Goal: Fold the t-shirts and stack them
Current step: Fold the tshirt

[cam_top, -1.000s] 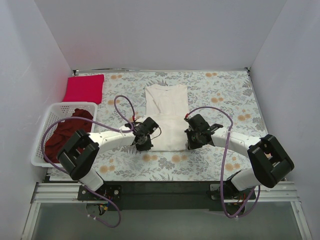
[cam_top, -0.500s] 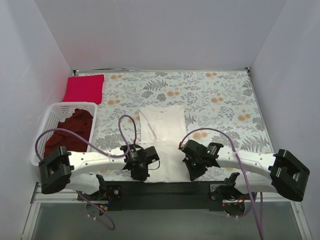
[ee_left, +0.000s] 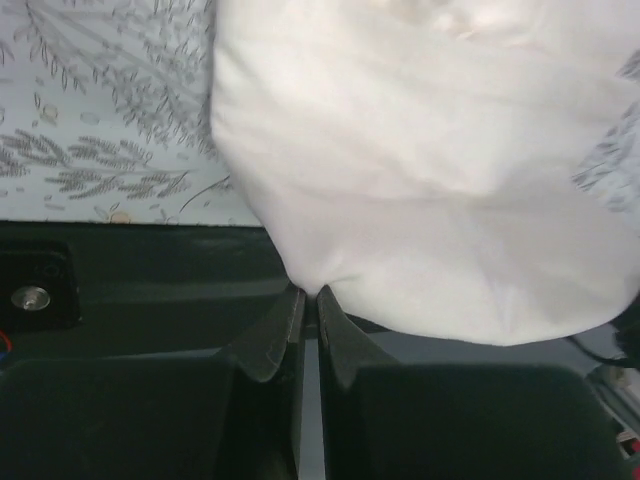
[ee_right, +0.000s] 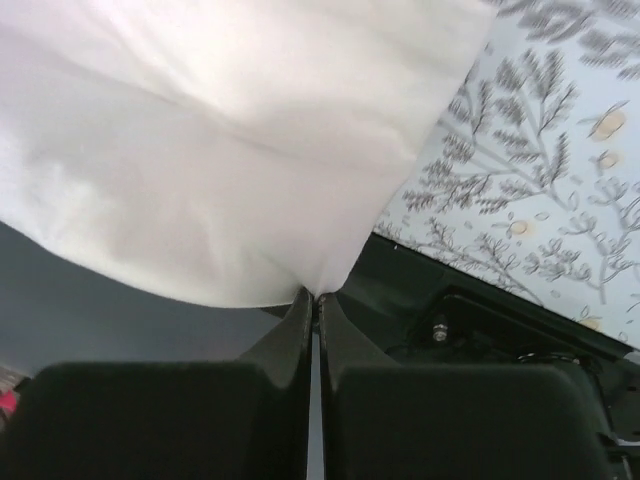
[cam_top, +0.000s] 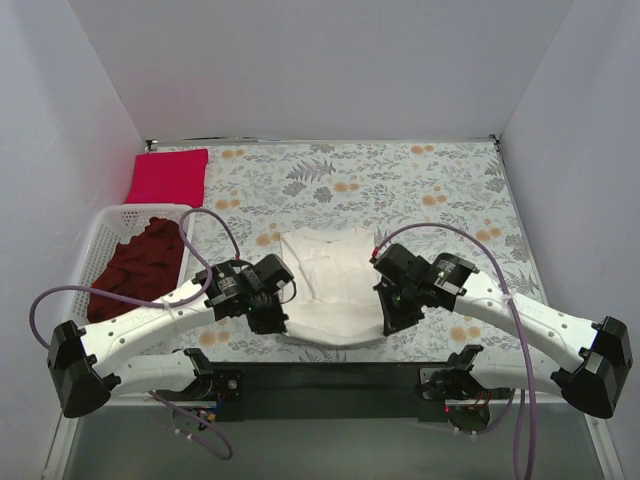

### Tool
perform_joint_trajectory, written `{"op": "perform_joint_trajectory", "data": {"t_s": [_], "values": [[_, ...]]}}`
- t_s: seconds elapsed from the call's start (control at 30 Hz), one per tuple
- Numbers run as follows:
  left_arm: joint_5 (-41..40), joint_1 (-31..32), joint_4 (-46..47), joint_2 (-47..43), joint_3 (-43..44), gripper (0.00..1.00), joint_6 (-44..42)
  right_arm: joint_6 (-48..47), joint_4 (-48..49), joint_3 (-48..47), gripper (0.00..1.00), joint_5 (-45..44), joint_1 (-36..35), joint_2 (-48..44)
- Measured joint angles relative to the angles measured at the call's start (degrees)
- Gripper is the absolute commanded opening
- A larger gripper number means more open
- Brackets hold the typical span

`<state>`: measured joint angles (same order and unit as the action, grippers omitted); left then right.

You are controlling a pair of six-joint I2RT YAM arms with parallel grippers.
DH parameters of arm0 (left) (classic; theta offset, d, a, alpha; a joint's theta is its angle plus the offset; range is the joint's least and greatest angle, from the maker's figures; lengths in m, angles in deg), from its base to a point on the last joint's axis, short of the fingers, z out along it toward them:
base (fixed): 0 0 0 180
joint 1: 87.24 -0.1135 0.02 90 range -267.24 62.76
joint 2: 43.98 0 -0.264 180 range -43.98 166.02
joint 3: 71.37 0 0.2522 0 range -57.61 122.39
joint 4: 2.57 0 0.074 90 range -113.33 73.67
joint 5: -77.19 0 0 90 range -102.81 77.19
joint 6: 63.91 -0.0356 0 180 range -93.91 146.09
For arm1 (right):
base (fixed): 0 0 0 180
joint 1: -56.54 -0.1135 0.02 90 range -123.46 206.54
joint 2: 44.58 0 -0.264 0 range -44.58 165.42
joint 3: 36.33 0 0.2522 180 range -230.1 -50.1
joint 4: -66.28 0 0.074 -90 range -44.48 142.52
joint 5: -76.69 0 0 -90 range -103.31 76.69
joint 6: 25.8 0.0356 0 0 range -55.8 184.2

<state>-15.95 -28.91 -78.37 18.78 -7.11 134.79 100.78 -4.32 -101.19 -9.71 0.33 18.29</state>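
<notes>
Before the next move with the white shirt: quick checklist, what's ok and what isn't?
1. Left gripper shut on a near corner of the cream-white shirt: ok.
2. Right gripper shut on the other near corner: ok.
3. Near edge taut between the two grippers: not ok, it sags in the middle.
4. Crimson-pink shirt folded at the far left, apart from the held shirt: ok.
5. Maroon shirt inside the basket: ok, not yet folded.
6. Left arm's purple cable free of the basket: cannot tell, it loops above the right rim.
</notes>
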Motion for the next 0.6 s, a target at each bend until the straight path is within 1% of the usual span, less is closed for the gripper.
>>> {"op": "perform_joint_trajectory", "data": {"t_s": [0.07, 0.17, 0.4, 0.6], "values": [[-0.81, -3.67, -0.04, 0.68, 3.5, 0.0, -2.4, -1.84, -0.7, -3.69, 0.01, -1.03, 2.86, 1.2], [-2.29, -7.3, 0.55, 2.47, 8.33, 0.0, -6.01, -4.39, -1.92, -8.61, 0.01, -1.92, 5.62, 3.52], [-1.25, -15.43, 3.72, 4.35, 10.69, 0.0, -13.14, -9.9, -3.06, -16.31, 0.01, -2.14, 10.14, 9.42], [0.7, -21.29, 7.28, 7.37, 15.04, 0.0, -18.97, -14.16, -3.26, -21.2, 0.01, -2.16, 14.88, 12.41]]}}
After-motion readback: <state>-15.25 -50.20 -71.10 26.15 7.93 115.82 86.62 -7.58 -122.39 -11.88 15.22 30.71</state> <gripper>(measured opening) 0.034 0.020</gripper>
